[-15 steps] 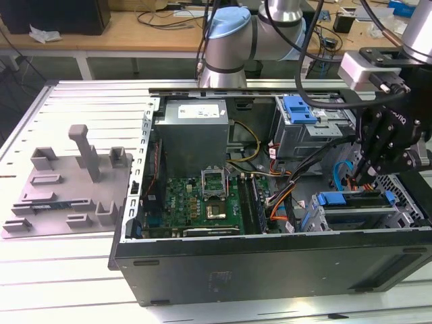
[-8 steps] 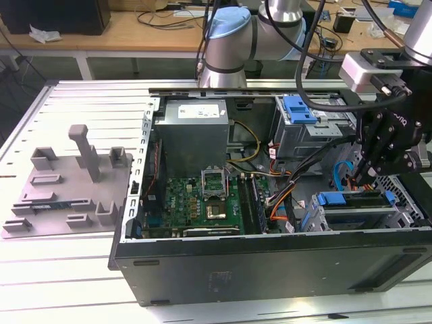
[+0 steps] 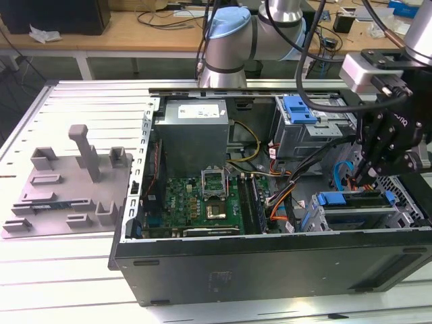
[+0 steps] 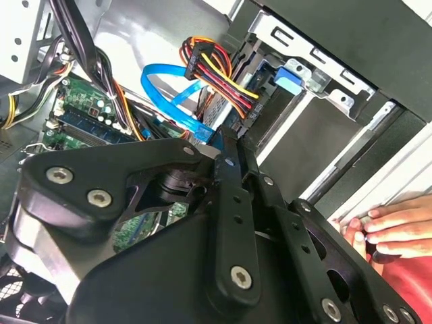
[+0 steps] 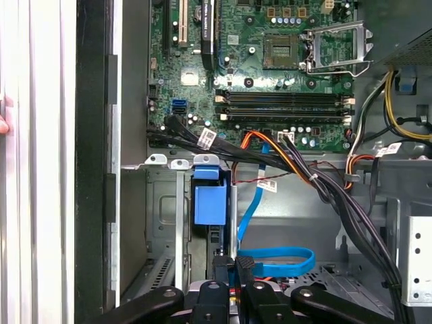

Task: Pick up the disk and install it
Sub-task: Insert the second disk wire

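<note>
The disk (image 3: 345, 200) sits in the drive bay at the exterior view's lower right of the open computer case, showing its blue carrier frame and silver body. Its blue frame end shows in the first wrist view (image 5: 209, 202) and the second wrist view (image 4: 291, 77), set inside the metal cage. My gripper (image 3: 362, 181) hangs just above the bay, close to the disk's far end. In both wrist views its black fingers (image 5: 233, 264) (image 4: 229, 143) stand pressed together, with a blue data cable (image 5: 273, 258) looping right beside the tips. Nothing shows between them.
A second grey drive cage with a blue latch (image 3: 300, 108) stands behind the bay. Cable bundles (image 5: 297, 169) cross from the motherboard (image 3: 202, 199) to the drives. A grey fixture plate with posts (image 3: 67, 182) lies outside the case, toward the exterior view's left. A person's hand (image 4: 391, 226) is beyond the case edge.
</note>
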Tool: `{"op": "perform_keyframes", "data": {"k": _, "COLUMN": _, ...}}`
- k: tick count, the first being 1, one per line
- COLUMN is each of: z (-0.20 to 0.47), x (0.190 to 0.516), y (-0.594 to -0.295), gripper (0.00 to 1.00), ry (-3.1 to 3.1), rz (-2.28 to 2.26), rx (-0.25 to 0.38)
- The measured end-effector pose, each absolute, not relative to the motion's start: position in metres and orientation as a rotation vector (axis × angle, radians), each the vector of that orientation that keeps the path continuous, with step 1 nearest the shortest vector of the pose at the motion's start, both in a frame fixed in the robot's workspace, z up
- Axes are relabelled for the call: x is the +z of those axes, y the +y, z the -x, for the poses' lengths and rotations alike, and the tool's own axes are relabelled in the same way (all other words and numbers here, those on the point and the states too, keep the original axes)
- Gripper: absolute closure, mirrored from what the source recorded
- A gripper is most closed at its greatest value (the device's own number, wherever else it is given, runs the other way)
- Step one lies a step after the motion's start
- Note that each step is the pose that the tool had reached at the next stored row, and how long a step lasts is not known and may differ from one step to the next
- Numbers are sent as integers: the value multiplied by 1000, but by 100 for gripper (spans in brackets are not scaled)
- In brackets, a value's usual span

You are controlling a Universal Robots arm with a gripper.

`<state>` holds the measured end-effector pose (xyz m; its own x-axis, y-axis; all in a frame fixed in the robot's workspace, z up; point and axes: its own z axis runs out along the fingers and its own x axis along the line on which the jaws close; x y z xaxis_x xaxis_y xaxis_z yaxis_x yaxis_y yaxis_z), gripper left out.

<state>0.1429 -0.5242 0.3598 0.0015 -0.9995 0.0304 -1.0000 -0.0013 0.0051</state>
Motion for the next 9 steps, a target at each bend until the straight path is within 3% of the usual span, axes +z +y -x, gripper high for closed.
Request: {"op": "perform_keyframes", "data": {"k": 9, "z": -143, "x": 360, "y": -530, "gripper": 84, "ry": -2212, "rz": -2215, "rx": 7}}
